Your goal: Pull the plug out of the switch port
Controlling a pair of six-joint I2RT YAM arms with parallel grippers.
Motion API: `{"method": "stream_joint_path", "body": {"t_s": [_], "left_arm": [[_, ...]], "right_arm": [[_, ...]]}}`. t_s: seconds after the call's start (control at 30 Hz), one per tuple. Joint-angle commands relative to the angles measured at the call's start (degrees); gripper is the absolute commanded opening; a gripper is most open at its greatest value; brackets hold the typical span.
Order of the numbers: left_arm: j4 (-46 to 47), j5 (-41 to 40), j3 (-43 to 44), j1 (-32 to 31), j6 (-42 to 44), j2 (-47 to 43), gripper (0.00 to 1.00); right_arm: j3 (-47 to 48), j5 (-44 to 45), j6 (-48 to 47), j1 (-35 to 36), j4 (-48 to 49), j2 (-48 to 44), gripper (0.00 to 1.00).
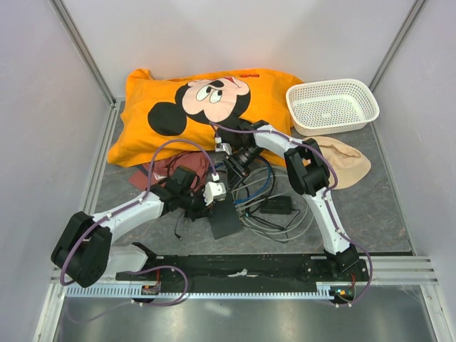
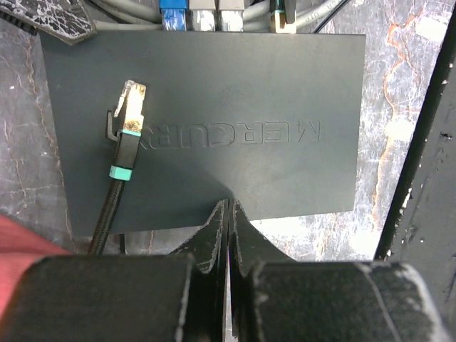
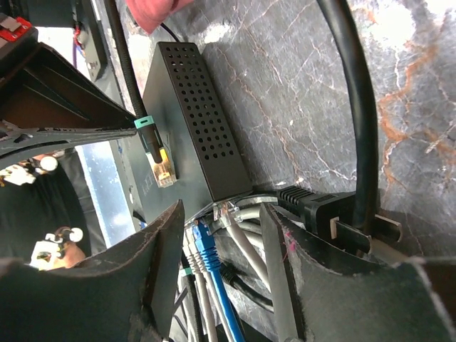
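The switch (image 2: pixel 214 85) is a flat dark grey box with raised lettering; it also shows in the top view (image 1: pixel 228 224) and the right wrist view (image 3: pixel 189 107). A blue plug (image 2: pixel 173 16) and grey plugs (image 2: pixel 217 14) sit in its port row; the right wrist view shows the blue plug (image 3: pixel 206 249) too. A loose black braided plug with a teal band (image 2: pixel 130 114) lies on the switch top, unplugged. My left gripper (image 2: pixel 228 205) is shut and empty, tips at the switch's near edge. My right gripper (image 3: pixel 222 209) is open, its fingers either side of the plugged cables at the port row.
An orange Mickey pillow (image 1: pixel 206 107) and a white basket (image 1: pixel 332 105) lie at the back, with a beige cloth (image 1: pixel 349 162) beside them. A black adapter brick (image 1: pixel 278 206) sits in the cable tangle. A black power plug (image 3: pixel 320 214) lies right of the ports. A dark red cloth (image 1: pixel 167 171) lies left.
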Motion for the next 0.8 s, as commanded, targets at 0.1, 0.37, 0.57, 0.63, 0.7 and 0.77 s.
{"method": "stream_joint_path", "body": {"t_s": [0.1, 0.37, 0.57, 0.63, 0.7, 0.77], "left_arm": [[3.88, -1.51, -0.64, -0.82, 3.13, 1.73, 0.01], [4.06, -1.78, -1.79, -0.73, 3.22, 1.65, 0.02], [4.15, -1.78, -2.05, -0.73, 3.4, 1.56, 0.02], [4.24, -1.86, -2.05, -0.82, 3.4, 1.56, 0.02], [4.32, -1.87, -2.05, -0.73, 3.31, 1.65, 0.02], [4.41, -1.87, -2.22, -0.82, 3.31, 1.64, 0.02]], "right_arm": [[0.22, 3.05, -2.46, -1.38, 1.55, 2.83, 0.52], [-1.45, 3.67, -4.04, -1.65, 1.55, 3.35, 0.44], [-0.13, 4.11, -3.87, -2.52, 1.37, 5.1, 0.43], [0.31, 4.29, -3.78, -2.7, 1.28, 5.28, 0.43], [0.39, 4.02, -3.52, -2.61, 1.28, 5.2, 0.43], [0.48, 4.11, -3.08, -2.61, 1.46, 5.02, 0.41]]}}
